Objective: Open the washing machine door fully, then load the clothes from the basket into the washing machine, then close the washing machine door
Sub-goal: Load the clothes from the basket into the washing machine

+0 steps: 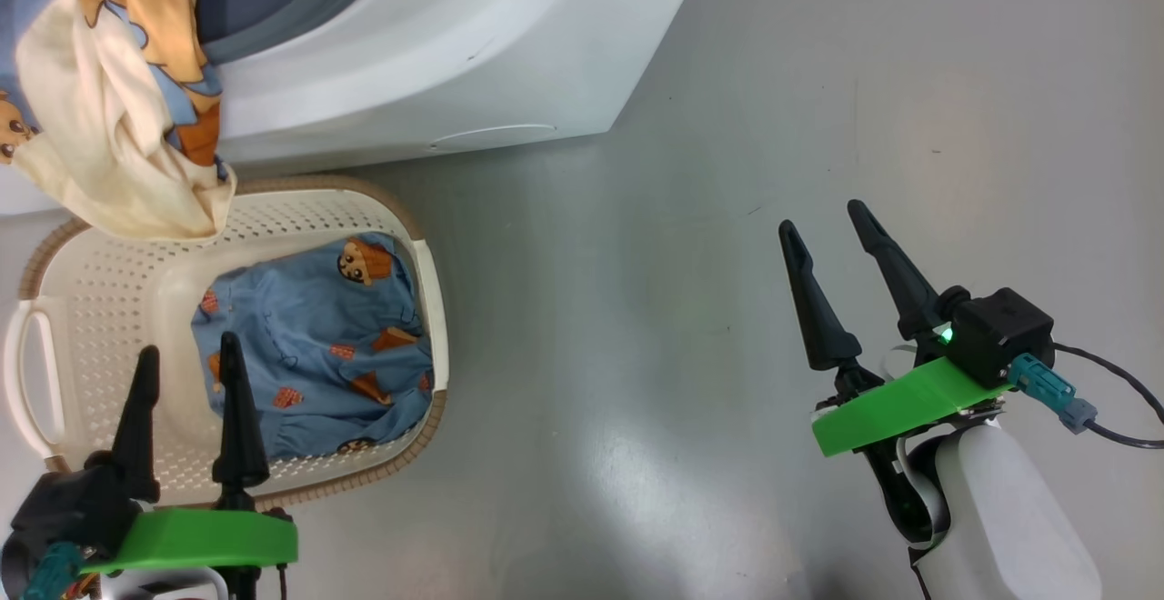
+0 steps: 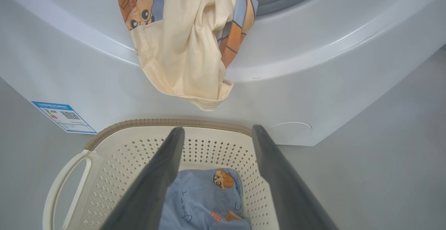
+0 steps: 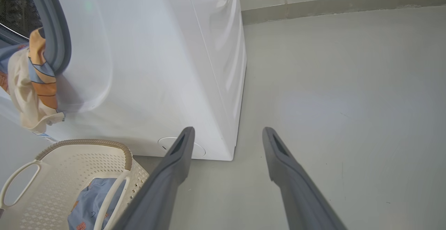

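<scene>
Left gripper (image 1: 188, 350): jaws spread wide, empty, poised over the basket (image 1: 100, 309), where a light blue printed garment (image 1: 309, 345) lies just past its fingertips. Beyond the basket, cream and orange clothes (image 1: 118, 127) hang from the washing machine (image 1: 455, 45) opening. Right gripper (image 1: 823, 218): spread, empty, over grey floor (image 1: 637, 309), well apart from the basket.

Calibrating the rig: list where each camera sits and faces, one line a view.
Head view: on the head, looking down at basket, washing machine and floor; left pincer and right pincer, both open.
Left wrist view: left wrist, along its own fingers into the basket, garment hanging above.
Right wrist view: right wrist, along its own fingers at the machine's corner and floor.
Shared: all three show basket and hanging garment.
</scene>
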